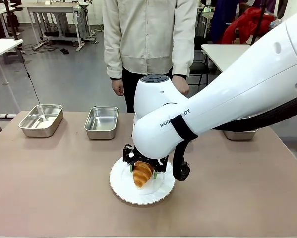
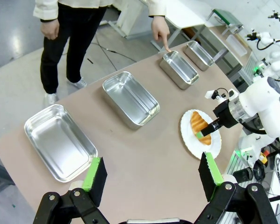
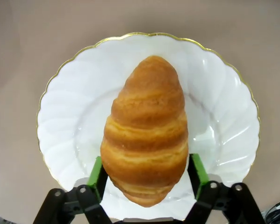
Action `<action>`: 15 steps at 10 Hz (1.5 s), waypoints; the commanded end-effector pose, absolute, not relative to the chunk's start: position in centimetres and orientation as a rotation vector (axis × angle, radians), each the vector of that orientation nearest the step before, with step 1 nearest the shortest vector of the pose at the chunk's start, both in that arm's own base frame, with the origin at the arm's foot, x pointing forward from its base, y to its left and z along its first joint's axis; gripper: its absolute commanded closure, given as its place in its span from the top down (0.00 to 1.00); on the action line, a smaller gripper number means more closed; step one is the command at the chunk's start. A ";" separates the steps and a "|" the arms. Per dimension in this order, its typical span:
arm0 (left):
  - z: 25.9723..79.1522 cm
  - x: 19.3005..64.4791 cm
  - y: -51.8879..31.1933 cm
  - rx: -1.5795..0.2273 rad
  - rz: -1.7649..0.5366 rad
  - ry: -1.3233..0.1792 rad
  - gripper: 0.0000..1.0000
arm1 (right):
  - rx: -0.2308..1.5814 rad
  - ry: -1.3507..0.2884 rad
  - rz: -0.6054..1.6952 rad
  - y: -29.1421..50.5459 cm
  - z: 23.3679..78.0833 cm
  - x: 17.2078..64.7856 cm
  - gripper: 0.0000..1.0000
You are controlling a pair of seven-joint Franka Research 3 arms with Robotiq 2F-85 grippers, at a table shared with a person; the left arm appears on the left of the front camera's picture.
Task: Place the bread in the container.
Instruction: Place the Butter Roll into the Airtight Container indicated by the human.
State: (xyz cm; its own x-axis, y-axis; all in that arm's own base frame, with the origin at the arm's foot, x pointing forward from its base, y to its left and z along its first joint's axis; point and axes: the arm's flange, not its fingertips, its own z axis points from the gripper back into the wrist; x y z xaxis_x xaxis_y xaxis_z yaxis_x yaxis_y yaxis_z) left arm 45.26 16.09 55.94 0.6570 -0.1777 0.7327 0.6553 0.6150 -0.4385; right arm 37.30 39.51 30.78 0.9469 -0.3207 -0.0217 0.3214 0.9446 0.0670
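1. Green pads (image 3: pixel 96 173) of the right claw (image 3: pixel 147 176) sit close against both flanks of a golden-brown, ridged, glossy croissant-shaped bread roll (image 3: pixel 147 135). The jaws are drawn partway in and clasp the bread near one end.
2. From where I stand, the bread lies lengthwise on a round white scalloped plate with a thin gold rim (image 3: pixel 60 121). Its free end points toward 6 o'clock, the robot's edge.
3. That plate sits on the tan tabletop (image 1: pixel 49 188), at about 6 o'clock from the table's middle.
4. Four shallow rectangular stainless-steel pans (image 2: pixel 60 142) with rounded corners and rolled rims stand in a row along the far side. They run from about 10 o'clock to 2 o'clock, well apart from the plate.
5. A person in a pale jacket stands at 12 o'clock. One hand (image 2: pixel 159 29) has its forefinger down at the far rim of the third pan (image 2: pixel 179 70), counted from the 9 o'clock end.
6. Over the 9 o'clock end hangs the left claw (image 2: pixel 152 173), above the tabletop. Its jaws are spread wide, with nothing between its pads.
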 end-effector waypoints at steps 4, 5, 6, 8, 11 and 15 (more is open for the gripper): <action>56.2 45.1 16.0 -0.771 -0.533 -0.702 1.00 | 0.029 -0.041 -0.371 40.3 30.6 37.8 0.58; 56.2 45.1 16.0 -0.771 -0.533 -0.702 1.00 | 0.023 -0.044 -0.370 40.2 30.6 37.8 0.20; 56.2 45.1 16.0 -0.771 -0.533 -0.702 1.00 | 0.022 -0.058 -0.371 40.2 30.6 38.0 0.38; 56.2 45.1 16.0 -0.771 -0.533 -0.702 1.00 | 0.059 -0.009 -0.338 39.6 30.9 37.4 0.38; 56.2 45.1 16.0 -0.771 -0.533 -0.702 1.00 | 0.062 -0.013 -0.338 39.6 31.1 37.4 0.38; 56.2 45.1 16.0 -0.771 -0.533 -0.702 1.00 | 0.121 -0.103 -0.219 35.2 41.5 41.8 0.38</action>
State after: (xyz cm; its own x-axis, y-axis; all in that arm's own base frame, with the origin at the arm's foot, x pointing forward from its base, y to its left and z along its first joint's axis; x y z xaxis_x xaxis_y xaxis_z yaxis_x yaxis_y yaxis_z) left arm 45.25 16.11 55.95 0.6570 -0.1775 0.7327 0.6552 0.6152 -0.4385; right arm 40.39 36.97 38.75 0.9613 -0.2594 0.0924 0.2478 0.9613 0.1207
